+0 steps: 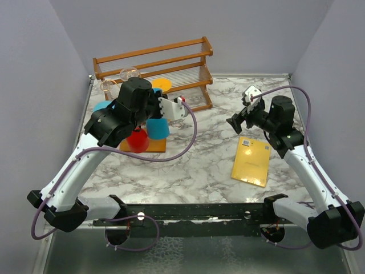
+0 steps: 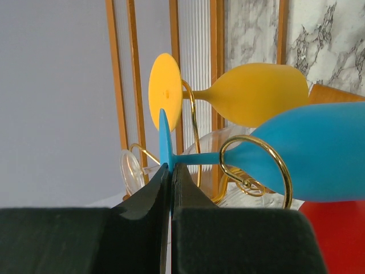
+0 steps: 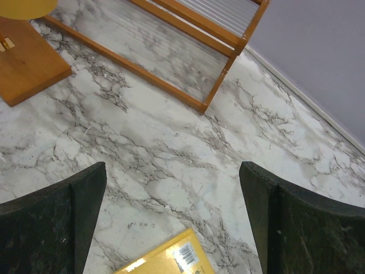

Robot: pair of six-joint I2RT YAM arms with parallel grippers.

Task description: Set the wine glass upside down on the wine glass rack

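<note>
Blue wine glass stem lies within rack loop.

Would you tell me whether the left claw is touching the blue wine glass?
Touching. The left wrist view shows the left claw closed on the thin foot of the blue wine glass, with no gap on either side.

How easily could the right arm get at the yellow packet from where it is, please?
Probably easily: the right gripper hovers open well above the table, away from the yellow packet, and only bare marble table lies between them, with nothing in the way.
</note>
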